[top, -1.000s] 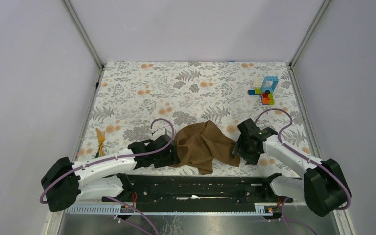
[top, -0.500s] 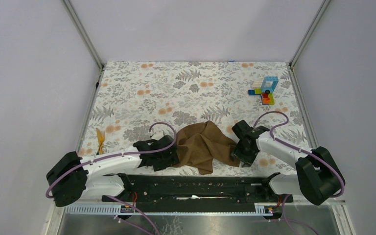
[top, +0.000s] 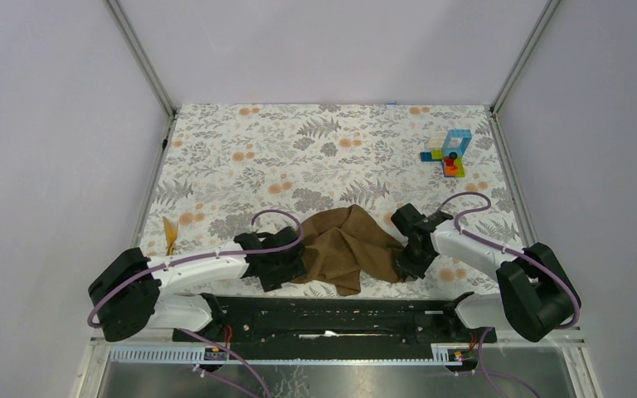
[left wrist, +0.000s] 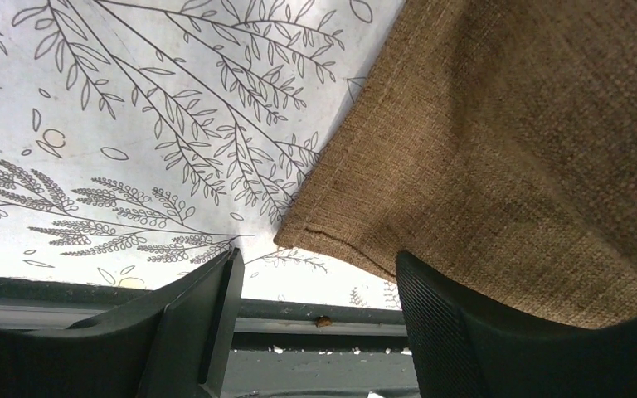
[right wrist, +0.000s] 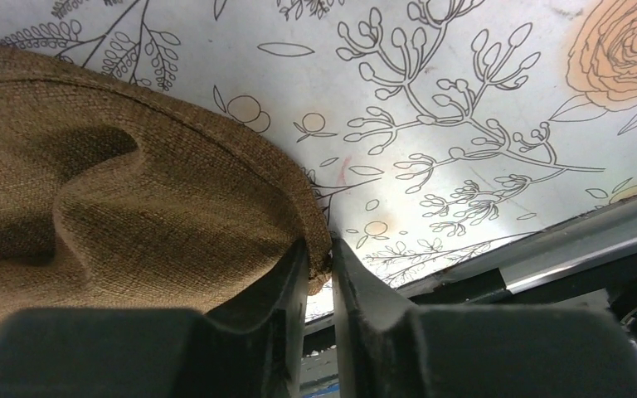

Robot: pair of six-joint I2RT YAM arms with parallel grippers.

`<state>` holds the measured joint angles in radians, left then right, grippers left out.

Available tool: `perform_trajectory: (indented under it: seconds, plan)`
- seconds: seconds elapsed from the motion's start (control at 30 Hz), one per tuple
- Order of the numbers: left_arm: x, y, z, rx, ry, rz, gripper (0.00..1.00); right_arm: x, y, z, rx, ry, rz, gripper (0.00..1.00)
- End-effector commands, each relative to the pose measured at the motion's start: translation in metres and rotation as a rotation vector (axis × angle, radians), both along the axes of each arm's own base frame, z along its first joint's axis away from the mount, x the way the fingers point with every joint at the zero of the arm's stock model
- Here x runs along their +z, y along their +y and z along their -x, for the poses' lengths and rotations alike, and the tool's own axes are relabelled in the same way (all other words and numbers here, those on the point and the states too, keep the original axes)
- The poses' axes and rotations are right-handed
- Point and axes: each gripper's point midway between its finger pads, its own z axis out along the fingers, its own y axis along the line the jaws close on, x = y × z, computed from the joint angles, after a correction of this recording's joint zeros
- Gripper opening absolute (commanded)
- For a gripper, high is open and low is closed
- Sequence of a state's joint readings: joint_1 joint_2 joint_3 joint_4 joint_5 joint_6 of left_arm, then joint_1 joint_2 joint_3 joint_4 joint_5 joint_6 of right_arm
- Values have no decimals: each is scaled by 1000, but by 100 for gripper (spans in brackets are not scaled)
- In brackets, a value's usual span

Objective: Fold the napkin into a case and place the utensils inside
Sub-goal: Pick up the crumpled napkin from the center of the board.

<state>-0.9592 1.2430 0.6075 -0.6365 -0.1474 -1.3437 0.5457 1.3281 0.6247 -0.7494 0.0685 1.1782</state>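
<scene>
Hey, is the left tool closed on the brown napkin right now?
No, the left tool stands open, its fingers apart with the napkin corner lying in the gap between them.

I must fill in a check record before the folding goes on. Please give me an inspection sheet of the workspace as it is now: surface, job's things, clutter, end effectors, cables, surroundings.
Surface: floral table covering, lying flat.
Job's things: napkin, brown, crumpled, at the near edge between the arms; utensils, yellow-orange, at the left edge, apart from it.
Clutter: toy blocks, far right corner.
End effectors: left end effector open, a napkin corner just ahead of its gap; right end effector closed on the napkin's hem.
Cables: purple cables, one loop above each wrist; no snag seen.
Surroundings: plain pale walls, metal frame; nothing else seen.
</scene>
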Motion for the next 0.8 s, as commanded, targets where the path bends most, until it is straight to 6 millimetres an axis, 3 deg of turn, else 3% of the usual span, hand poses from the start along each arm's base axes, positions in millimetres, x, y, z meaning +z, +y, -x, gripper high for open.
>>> perform_trajectory:
  seconds: [0.0, 0.1, 0.33, 0.57, 0.67, 0.77]
  plan:
    - [-10, 10, 12, 74, 88, -57, 73, -14, -10, -6, -52, -39, 79, 17]
    - [-15, 7, 16, 68, 127, -69, 72, -6, -12, -8, -54, -58, 85, 0]
    - [-30, 3, 23, 123, 202, -86, 48, 15, -5, -25, -16, -161, 31, 0]
    - [-23, 13, 13, 177, 153, -133, 50, 12, -13, -18, -24, -177, 39, 0]
    - [-12, 22, 6, 185, 114, -176, 55, 10, -11, -17, -22, -170, 30, 0]
    - [-5, 29, 0, 198, 84, -202, 66, 9, -10, -17, -14, -160, 35, 0]
